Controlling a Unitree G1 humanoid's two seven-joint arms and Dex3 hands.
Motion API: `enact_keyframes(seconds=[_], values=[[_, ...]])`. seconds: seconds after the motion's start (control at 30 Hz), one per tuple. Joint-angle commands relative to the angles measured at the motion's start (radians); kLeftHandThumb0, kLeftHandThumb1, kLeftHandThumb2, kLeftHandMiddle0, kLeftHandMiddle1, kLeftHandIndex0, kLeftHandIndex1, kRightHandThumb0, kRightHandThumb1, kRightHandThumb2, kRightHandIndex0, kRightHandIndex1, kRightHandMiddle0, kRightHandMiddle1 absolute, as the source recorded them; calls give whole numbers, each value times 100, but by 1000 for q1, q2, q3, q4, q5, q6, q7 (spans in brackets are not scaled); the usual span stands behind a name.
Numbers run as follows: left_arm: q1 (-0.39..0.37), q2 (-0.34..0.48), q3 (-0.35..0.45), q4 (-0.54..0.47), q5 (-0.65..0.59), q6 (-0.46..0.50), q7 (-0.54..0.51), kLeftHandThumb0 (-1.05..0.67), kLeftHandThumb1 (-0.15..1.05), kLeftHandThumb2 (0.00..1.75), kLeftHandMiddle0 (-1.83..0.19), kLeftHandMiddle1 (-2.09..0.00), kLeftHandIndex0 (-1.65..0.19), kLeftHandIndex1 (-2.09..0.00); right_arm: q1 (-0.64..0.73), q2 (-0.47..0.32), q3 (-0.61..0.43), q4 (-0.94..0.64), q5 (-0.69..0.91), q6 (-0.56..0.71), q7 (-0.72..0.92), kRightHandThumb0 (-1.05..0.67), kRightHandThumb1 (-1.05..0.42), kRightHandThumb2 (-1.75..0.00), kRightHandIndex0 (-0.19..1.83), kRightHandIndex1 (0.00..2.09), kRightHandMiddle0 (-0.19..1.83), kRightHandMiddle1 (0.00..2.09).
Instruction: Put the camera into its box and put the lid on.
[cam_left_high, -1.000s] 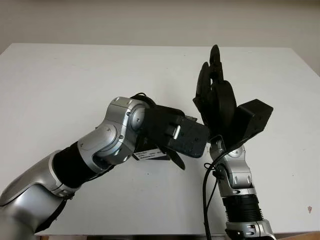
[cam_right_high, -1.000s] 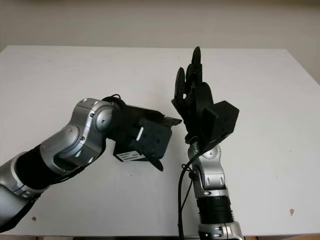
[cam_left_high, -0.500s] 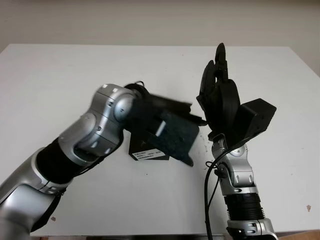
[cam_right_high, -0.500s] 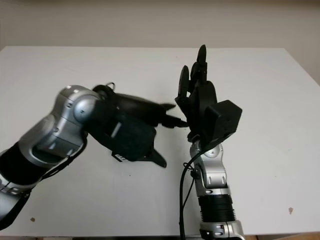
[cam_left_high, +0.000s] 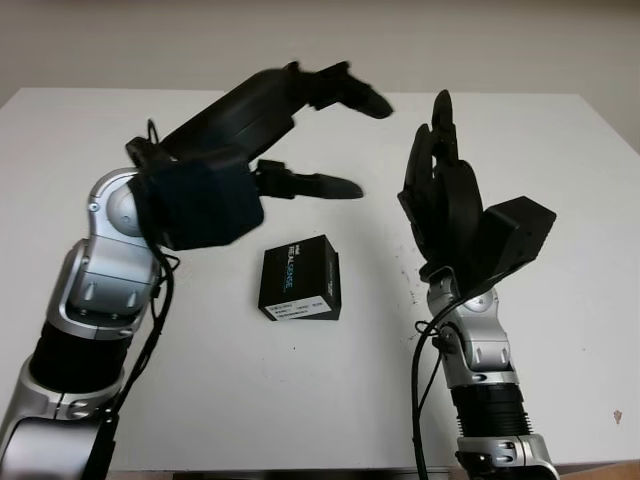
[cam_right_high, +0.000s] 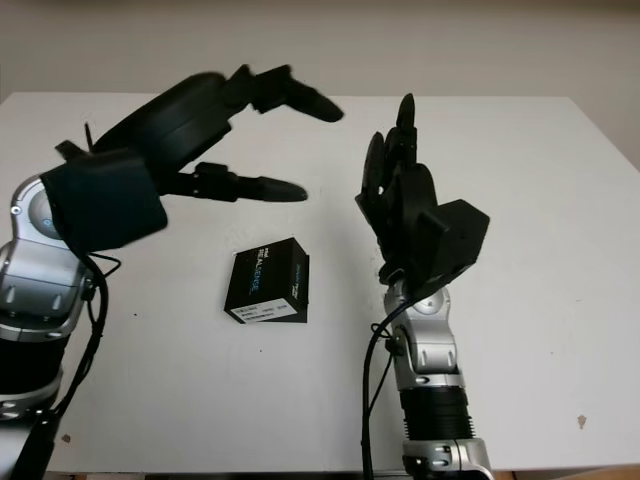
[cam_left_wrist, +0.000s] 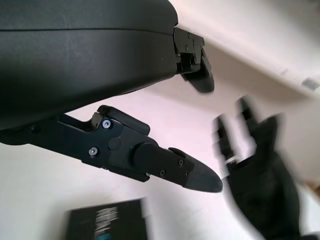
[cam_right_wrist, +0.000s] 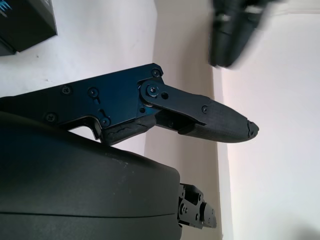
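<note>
The black box (cam_left_high: 300, 279) sits shut on the worktop (cam_left_high: 120, 150) below the left hand's (cam_left_high: 290, 120) open fingers (cam_left_high: 310, 184); the right hand (cam_left_high: 445, 205) is open too, so both should back away gently without bumping it.

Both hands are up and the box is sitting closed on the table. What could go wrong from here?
1. The left hand is open in the air beyond the black box; a careless sweep back down might knock the box across the table.
2. The right hand is open and raised to the box's right, near the left hand's fingers; they might collide if either swings inward.
</note>
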Motion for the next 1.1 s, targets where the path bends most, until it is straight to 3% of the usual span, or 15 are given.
enact_keyframes(seconds=[0.0,0.13,0.3,0.43,0.77,1.07], values=[[9,45,19,39,-19,-24,-27,-82,103,5,10,-7,17,-19,-37,-19,-19,-2,23,13,12,-77,-105,-66,-19,0,-19,0],[73,87,48,99,-56,-67,-34,-84,99,4,18,-1,19,-2,-70,-51,-48,-6,56,53,29,-79,-105,-65,-19,0,-19,0],[152,102,70,168,-77,-169,-11,-85,97,5,19,-1,19,0,-103,-79,-85,-4,115,115,50,-79,-105,-65,-19,0,-19,0],[218,96,73,185,-88,-187,5,-85,95,4,19,0,19,0,-113,-99,-99,10,133,130,72,-78,-105,-65,-19,0,-19,0],[304,35,38,231,-99,-233,36,-86,93,4,19,0,19,0,-100,-109,-93,-14,123,153,68,-77,-105,-66,-19,0,-19,0],[334,-21,9,238,-82,-231,70,-84,90,5,19,0,19,0,-97,-111,-92,-4,128,159,80,-77,-105,-65,-19,0,-19,0]])
